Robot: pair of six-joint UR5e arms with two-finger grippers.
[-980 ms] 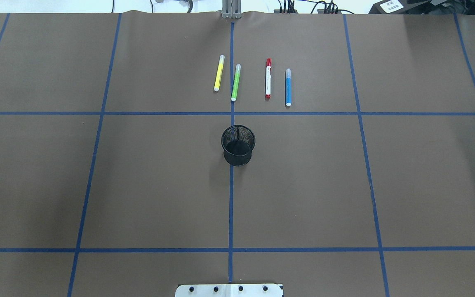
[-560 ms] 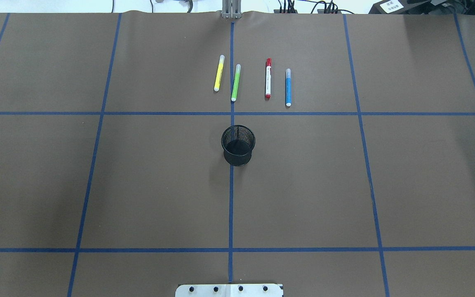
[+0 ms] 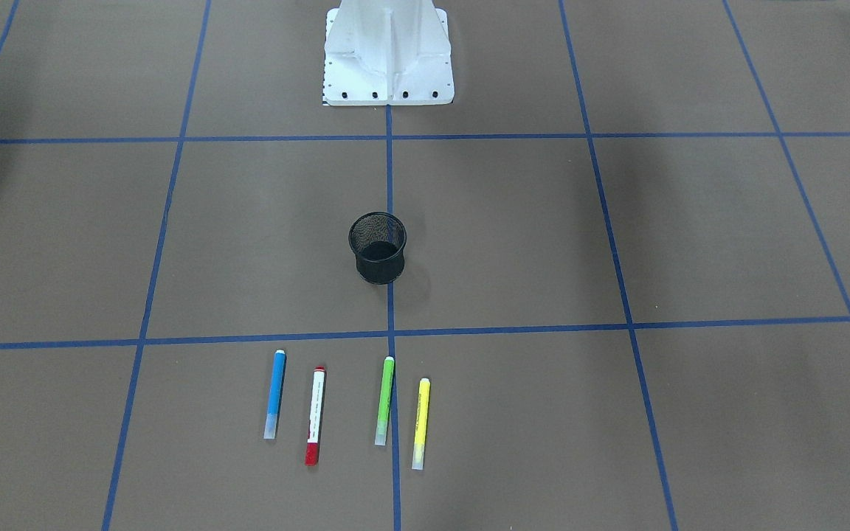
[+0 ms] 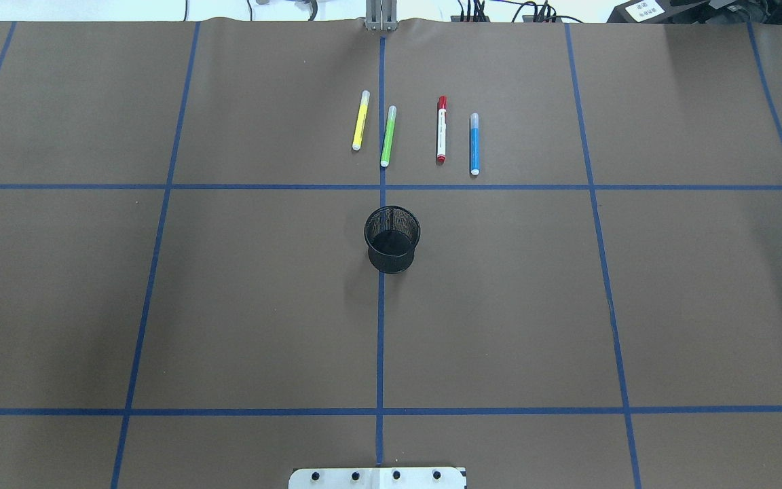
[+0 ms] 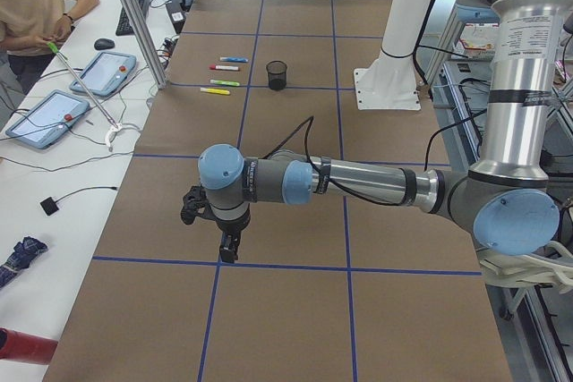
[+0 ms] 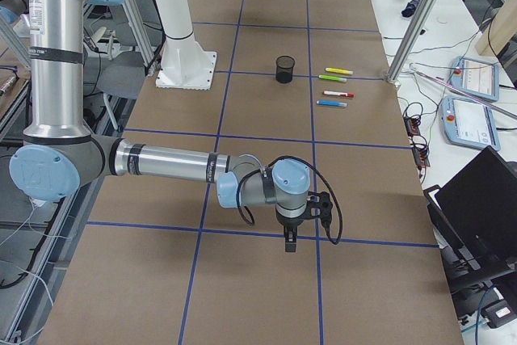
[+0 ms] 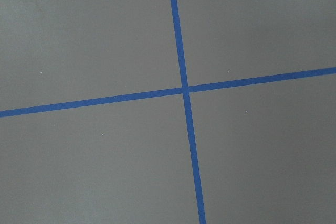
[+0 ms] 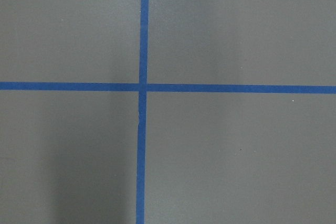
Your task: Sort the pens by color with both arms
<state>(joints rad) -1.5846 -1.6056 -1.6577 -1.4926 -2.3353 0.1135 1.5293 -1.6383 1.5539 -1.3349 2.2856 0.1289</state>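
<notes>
I cannot tell how far either set of fingers is spread. The left gripper [image 5: 229,250] and the right gripper [image 6: 291,241] show only in the two side views, small and dark, and neither has anything in it that I can see. Each points straight down over the desk [image 4: 228,305]. The left one is out toward the desk's left end and the right one toward its right end. My wrist cameras show only brown paper and a crossing of blue tape [image 7: 185,88] under each.

Both arms stretch low and level from the white pedestal base [image 3: 388,51], which is bolted at the middle of the desk's near edge.

All four pens lie flat in a row close to the middle of the far edge, roughly parallel and apart from one another. From the robot's left they are the yellow pen [image 4: 360,129], the green pen [image 4: 388,136] on the centre tape line, the red-capped pen [image 4: 442,129] and the blue pen [image 4: 474,144]. The black mesh cup [image 4: 392,239] stands upright about mid-desk on the same centre line, between the pens and the base. I see nothing inside it.
</notes>
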